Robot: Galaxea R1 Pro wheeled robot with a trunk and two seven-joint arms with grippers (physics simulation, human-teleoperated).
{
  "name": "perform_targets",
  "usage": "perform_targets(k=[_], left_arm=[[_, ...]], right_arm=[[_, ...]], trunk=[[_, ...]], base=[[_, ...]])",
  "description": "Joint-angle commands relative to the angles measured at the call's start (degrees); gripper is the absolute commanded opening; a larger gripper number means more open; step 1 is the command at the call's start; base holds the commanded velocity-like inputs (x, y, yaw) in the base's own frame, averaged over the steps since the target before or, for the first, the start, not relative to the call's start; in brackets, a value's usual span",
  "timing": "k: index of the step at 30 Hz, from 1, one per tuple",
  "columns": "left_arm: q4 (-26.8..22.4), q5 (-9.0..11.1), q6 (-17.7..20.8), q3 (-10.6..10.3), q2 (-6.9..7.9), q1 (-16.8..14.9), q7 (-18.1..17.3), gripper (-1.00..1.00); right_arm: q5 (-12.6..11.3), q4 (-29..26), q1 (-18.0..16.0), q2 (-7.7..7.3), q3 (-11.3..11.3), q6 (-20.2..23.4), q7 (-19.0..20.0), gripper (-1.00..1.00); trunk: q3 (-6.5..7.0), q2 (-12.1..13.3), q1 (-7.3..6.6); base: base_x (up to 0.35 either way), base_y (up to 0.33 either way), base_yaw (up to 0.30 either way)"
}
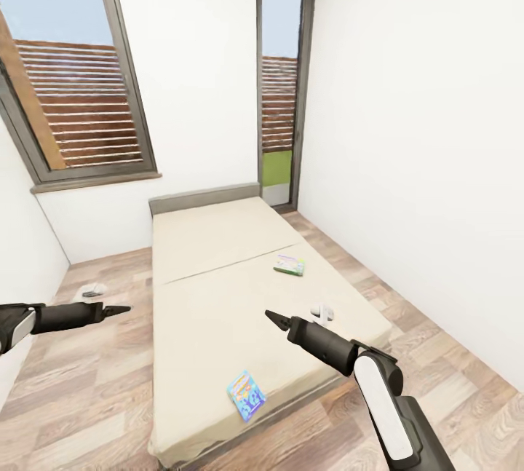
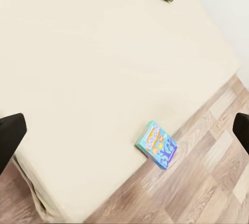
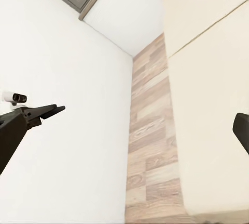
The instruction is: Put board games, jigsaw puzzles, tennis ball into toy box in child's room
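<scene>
Standing at the foot of the bed, both arms raised ahead of me, nothing in either one. I judge the step in hand to be fetching the two board games off the mattress; table and toy box are out of frame here.

Left gripper: in the head view it hangs over the plank floor just beside the bed's left edge, the tips reading as one closed point. The left wrist view shows its dark fingers at opposite edges of the picture. The two disagree, so I cannot tell how far it is open. It holds nothing.

Small blue board game: flat on the mattress, near the foot edge, corner-on to me. Cover is blue with an orange-yellow patch; thin box, lying flush, no lip standing up. In the left wrist view it lies right at the mattress edge above the floor.

Right gripper: over mid-bed, tips wide apart, empty.

Green-edged board game: flat, near the bed's right side, just short of the seam, well apart from the blue one.

Plan: take the blue box first, as it is nearest. The soft mattress should let a finger press under an edge; approach across the short side and keep it from sliding off the foot.
</scene>
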Motion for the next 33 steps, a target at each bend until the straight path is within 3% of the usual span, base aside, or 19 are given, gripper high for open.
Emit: perform_targets(k=[1, 8, 16, 33], left_arm=[[0.0, -0.5, 0.5, 0.5, 0.0, 0.0, -0.2, 1.0], [-0.1, -0.5, 0.5, 0.5, -0.01, 0.0, -0.2, 1.0], [0.0, -0.5, 0.5, 0.5, -0.07, 0.0, -0.2, 1.0], [0.0, -0.5, 0.6, 0.5, -0.21, 0.0, -0.3, 1.0]], right_arm=[[0.1, 0.0, 0.0, 0.03, -0.1, 0.3, 0.2, 1.0], [0.1, 0.0, 0.0, 0.03, 0.0, 0.3, 0.1, 1.0], [0.1, 0.1, 0.0, 0.03, 2.2, 0.2, -0.3, 1.0], [0.1, 0.1, 0.0, 0.03, 2.5, 0.2, -2.3, 1.0]], trunk=[[-0.13, -0.1, 0.04], [-0.13, -0.1, 0.04], [-0.13, -0.1, 0.04], [-0.13, -0.1, 0.04]], base=[[0.0, -0.017, 0.292], [0.0, -0.005, 0.292], [0.0, 0.0, 0.292], [-0.023, 0.0, 0.292]])
